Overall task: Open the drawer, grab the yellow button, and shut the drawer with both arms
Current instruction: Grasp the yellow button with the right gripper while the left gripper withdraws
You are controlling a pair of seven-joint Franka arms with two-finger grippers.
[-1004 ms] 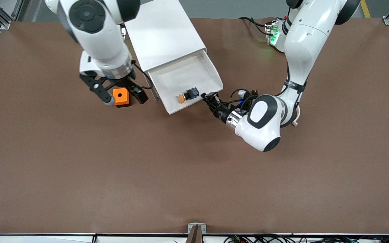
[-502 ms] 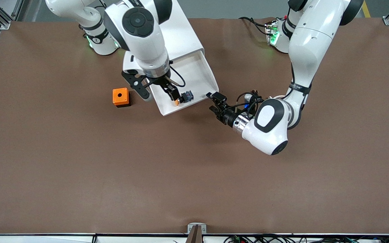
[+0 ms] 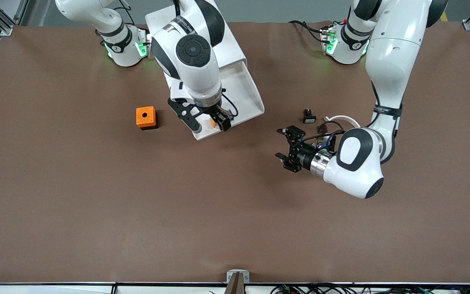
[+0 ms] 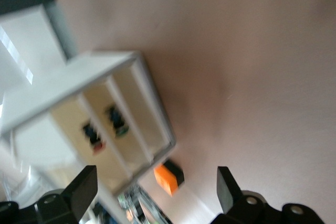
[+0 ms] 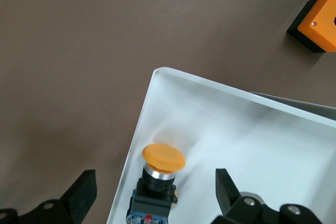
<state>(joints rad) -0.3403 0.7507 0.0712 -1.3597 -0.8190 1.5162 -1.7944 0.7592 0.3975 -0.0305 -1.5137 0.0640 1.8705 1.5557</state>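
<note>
The right end effector (image 3: 208, 123) hung over the front corner of the pulled-out drawer (image 3: 251, 98), its two fingers spread apart and holding nothing. Directly beneath it, between the fingers in the right wrist view, the button (image 5: 160, 174) lay in the drawer close to the front wall and corner, its orange cap (image 5: 164, 157) pointing toward that wall, its black-and-blue body pointing back into the tray. In the front view only a sliver of the orange cap (image 3: 212, 121) showed between the fingers. The drawer stood out from the top of the white cabinet (image 3: 202, 36).

Beside this end effector, toward the right arm's end of the tabletop (image 3: 96, 204), sat an orange cube (image 3: 145, 117) with a hole in its top, apart from the drawer.

The left end effector (image 3: 284, 143) hung well above bare tabletop, well clear of the drawer, toward the left arm's end, its fingers wide apart and empty, pointing roughly toward the cabinet. The left wrist view showed the cabinet's lower drawers (image 4: 115, 129) ahead of it and the orange cube (image 4: 167, 177) farther off. A small black-and-white part (image 3: 309, 117) rested on the tabletop just beside the left arm's wrist.
</note>
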